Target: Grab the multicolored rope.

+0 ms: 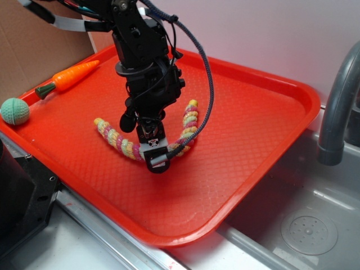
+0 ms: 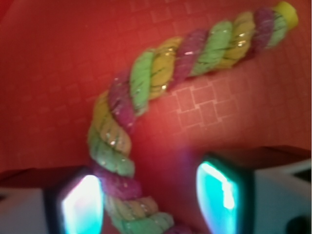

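Observation:
The multicolored rope [image 1: 115, 138], twisted of yellow, pink and green strands, lies in a U-shaped curve on the red tray [image 1: 259, 118]. My gripper [image 1: 156, 157] is down at the bottom of the curve, hiding the rope's middle. In the wrist view the rope [image 2: 146, 85] runs from the top right down between my fingers [image 2: 80, 204], against the left one. The jaws are open, with a gap of tray between the rope and the right finger. My gripper [image 2: 151, 202] is low over the tray.
An orange toy carrot [image 1: 70, 77] with a green top lies at the tray's far left. A green ball [image 1: 14, 111] sits at the tray's left edge. A grey tap [image 1: 337, 107] and a sink drain [image 1: 309, 230] are to the right. Cardboard stands behind.

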Controlling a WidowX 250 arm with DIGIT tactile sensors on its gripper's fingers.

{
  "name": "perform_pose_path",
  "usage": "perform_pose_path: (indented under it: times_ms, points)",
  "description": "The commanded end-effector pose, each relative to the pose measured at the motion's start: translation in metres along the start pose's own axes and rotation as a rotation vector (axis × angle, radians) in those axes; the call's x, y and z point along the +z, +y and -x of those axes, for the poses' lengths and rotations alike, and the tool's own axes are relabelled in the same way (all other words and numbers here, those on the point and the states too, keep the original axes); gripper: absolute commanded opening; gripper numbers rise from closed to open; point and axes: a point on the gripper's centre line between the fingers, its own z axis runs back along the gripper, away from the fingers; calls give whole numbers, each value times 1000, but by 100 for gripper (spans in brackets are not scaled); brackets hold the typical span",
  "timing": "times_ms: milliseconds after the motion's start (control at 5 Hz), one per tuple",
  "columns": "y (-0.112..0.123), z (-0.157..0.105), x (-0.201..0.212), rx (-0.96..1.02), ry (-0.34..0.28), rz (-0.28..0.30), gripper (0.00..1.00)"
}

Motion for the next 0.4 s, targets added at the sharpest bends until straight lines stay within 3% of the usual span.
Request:
perform_pose_path:
  times_ms: [0,200]
  points:
    - [8,-12,11,-10,-6,18,0]
    - [5,-11,12,-6,33,26,100]
